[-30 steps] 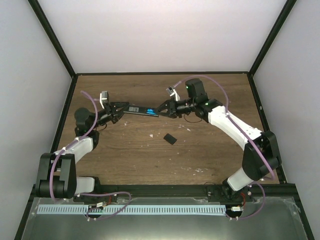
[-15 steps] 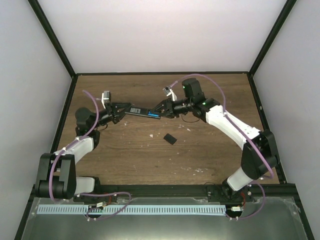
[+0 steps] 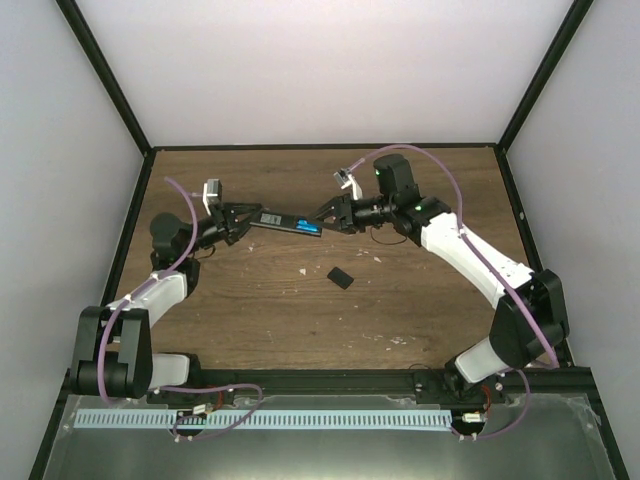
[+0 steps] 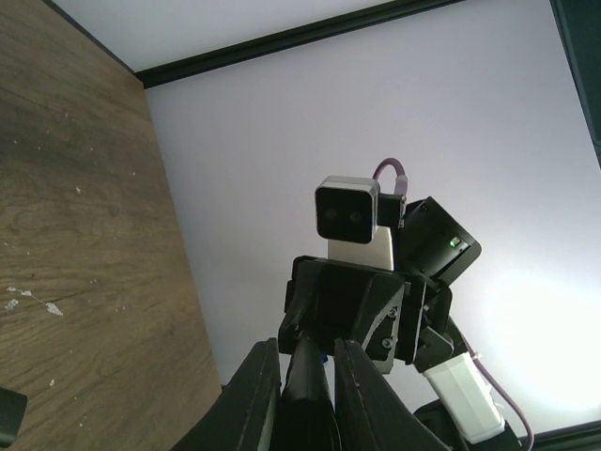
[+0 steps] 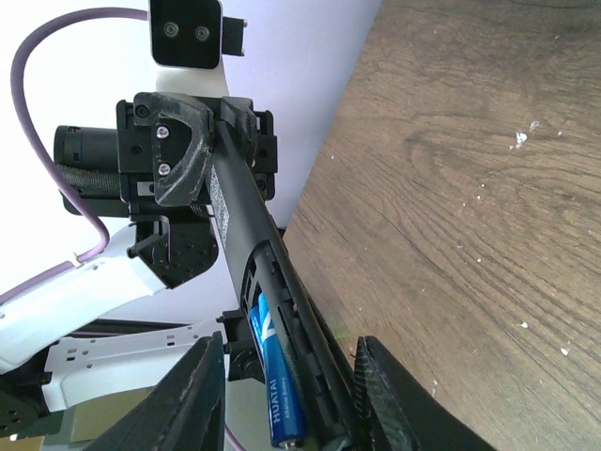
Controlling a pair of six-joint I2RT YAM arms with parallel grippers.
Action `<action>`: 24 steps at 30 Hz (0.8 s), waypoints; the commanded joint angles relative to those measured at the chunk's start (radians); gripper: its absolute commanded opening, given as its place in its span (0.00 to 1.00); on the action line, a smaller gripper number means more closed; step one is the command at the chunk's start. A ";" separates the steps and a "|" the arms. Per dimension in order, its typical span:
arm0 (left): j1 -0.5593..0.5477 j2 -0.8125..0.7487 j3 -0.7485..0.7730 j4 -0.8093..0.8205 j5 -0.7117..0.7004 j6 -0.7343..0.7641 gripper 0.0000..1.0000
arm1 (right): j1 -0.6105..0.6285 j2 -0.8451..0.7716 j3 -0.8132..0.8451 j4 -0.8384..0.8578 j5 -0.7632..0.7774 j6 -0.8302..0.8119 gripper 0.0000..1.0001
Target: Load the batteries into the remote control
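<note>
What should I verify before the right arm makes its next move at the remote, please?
1. Left gripper clamped on the remote control: ok, it grips one end.
2. Battery in the bay: ok, two blue cells lie in it.
3. Those batteries fully seated: cannot tell.
4. Second battery loaded: ok, it shows beside the first.
5. Right gripper fingers parted: ok, they stand either side of the remote's other end.
6. Cover piece available: ok, it lies alone on the table.
</note>
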 commanded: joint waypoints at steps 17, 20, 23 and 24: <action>-0.002 -0.023 0.026 -0.008 0.002 0.030 0.00 | -0.003 -0.013 0.004 -0.035 -0.030 -0.032 0.11; -0.002 -0.023 0.025 -0.009 0.003 0.030 0.00 | -0.003 -0.010 0.003 -0.031 -0.028 -0.032 0.09; -0.002 -0.024 0.026 -0.009 0.003 0.030 0.00 | -0.003 -0.007 0.003 -0.028 -0.028 -0.030 0.08; -0.001 -0.024 0.027 -0.010 0.003 0.029 0.00 | -0.003 -0.005 0.003 -0.026 -0.028 -0.030 0.08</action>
